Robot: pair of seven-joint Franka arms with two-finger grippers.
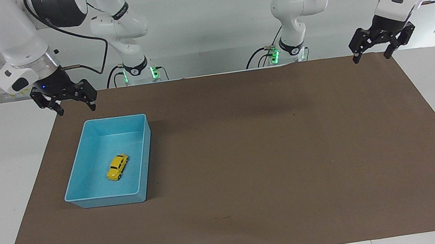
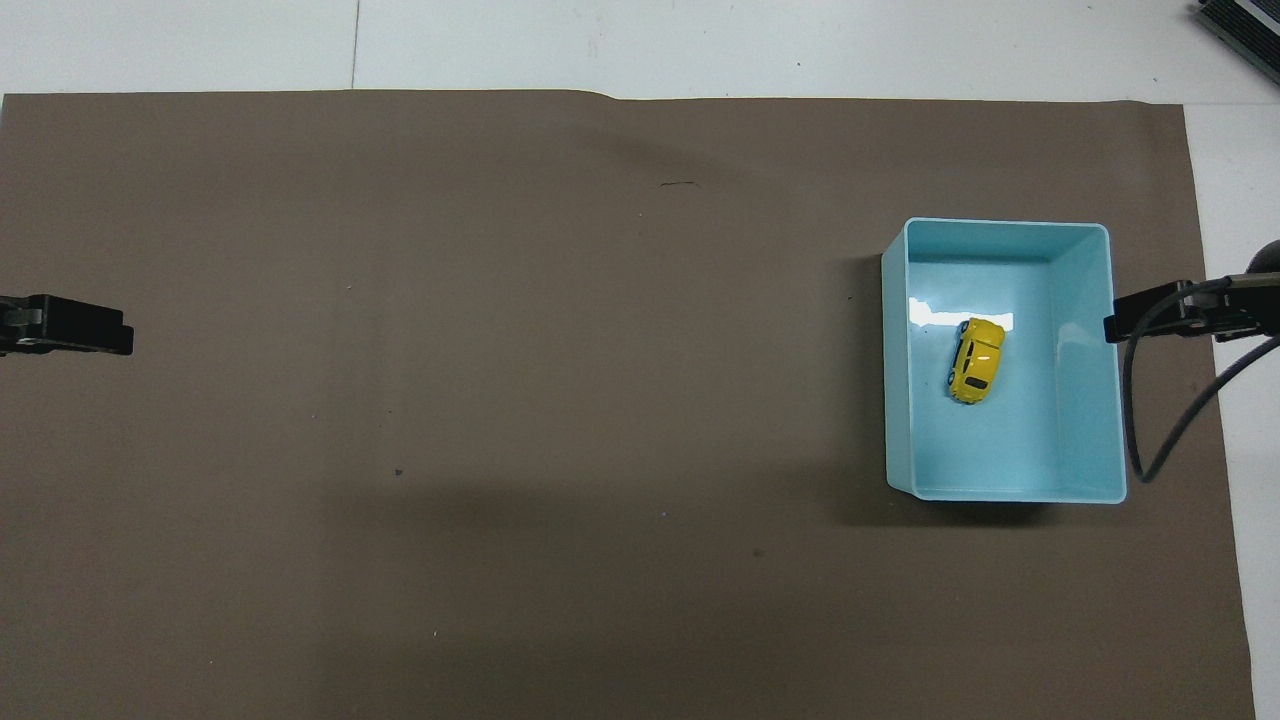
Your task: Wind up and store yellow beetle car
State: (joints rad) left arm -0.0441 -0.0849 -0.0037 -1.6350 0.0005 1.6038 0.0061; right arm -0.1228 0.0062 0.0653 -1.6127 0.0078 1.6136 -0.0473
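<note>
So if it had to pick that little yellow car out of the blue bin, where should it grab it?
Probably across the yellow beetle car's two long sides, coming straight down from above: it sits on its wheels mid-floor in the blue bin, whose walls block a sideways approach. The open right gripper is closest.

Even, bright light from above. Sharp focus throughout. White glare patch seen on blue bin (image 2: 1085, 400) floor beside yellow beetle car (image 2: 976, 359). Soft shadows cast on brown mat (image 1: 274, 165) beside bin.

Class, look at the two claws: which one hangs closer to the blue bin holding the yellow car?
The right claw, open above the mat by the blue bin holding the yellow beetle car. The left claw waits, open, at the table's other end.
</note>
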